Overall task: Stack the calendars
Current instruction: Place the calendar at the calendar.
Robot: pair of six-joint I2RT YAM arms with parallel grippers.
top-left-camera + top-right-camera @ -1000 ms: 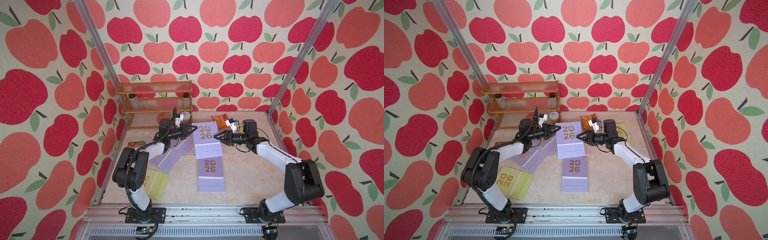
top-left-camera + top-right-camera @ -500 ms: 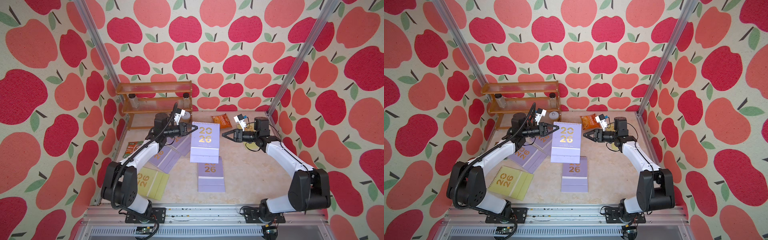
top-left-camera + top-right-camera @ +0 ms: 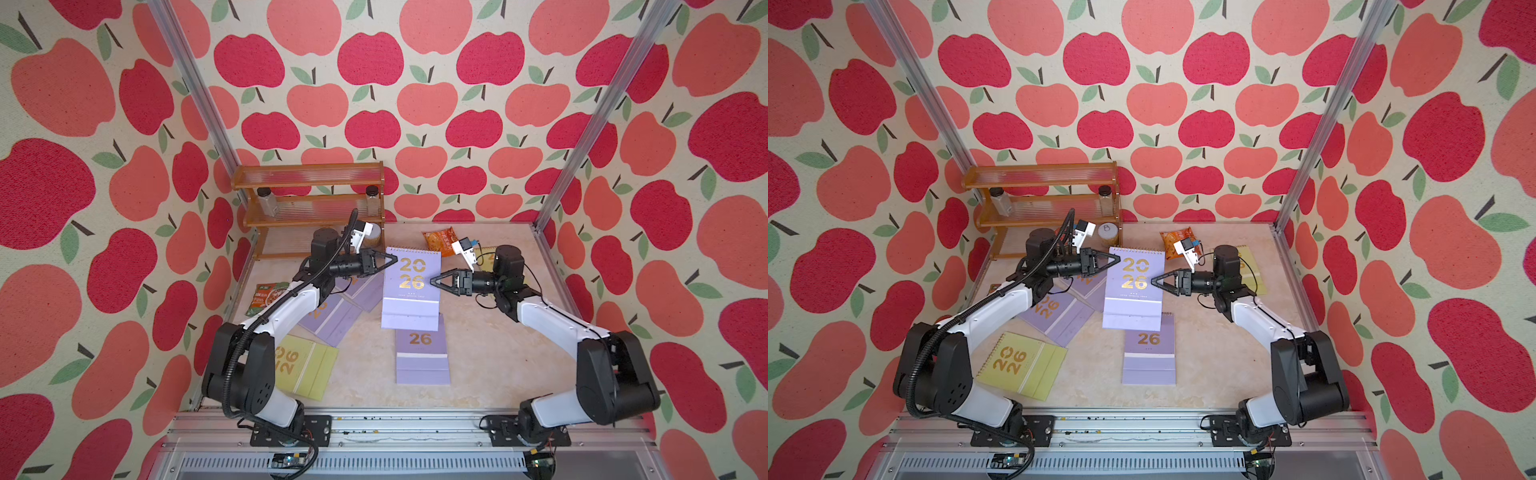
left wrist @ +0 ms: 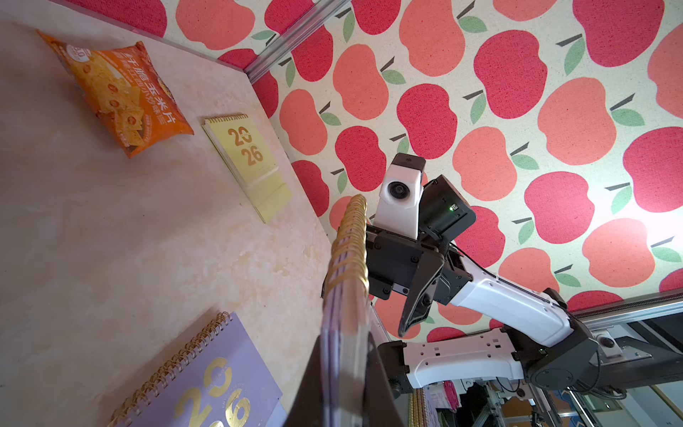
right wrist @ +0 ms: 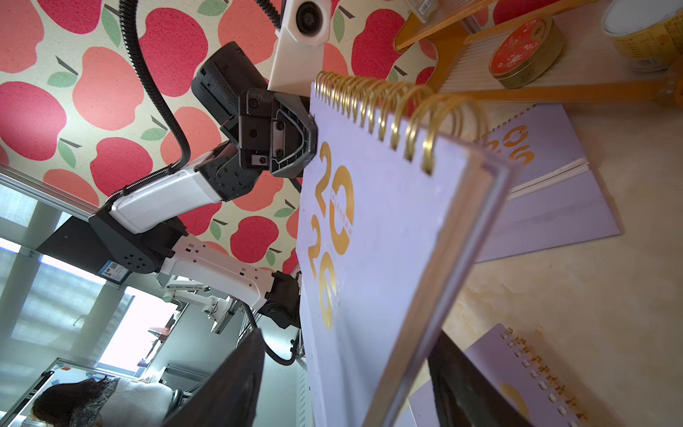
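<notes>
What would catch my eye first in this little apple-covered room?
A lavender spiral-bound calendar with gold "2026" hangs upright above mid-table, pinched at its top corner by the left gripper, while the right gripper straddles its opposite edge with open jaws. Red and coral apple wallpaper covers the walls around, and a second lavender calendar lies flat on the beige tabletop just below.

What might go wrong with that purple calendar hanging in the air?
The left gripper pinches the lifted lavender calendar only at one top corner, so it may swing or slip. The open right gripper straddles its opposite edge; closing off-line could bend pages. Its bottom edge may snag the flat lavender calendar below.
</notes>
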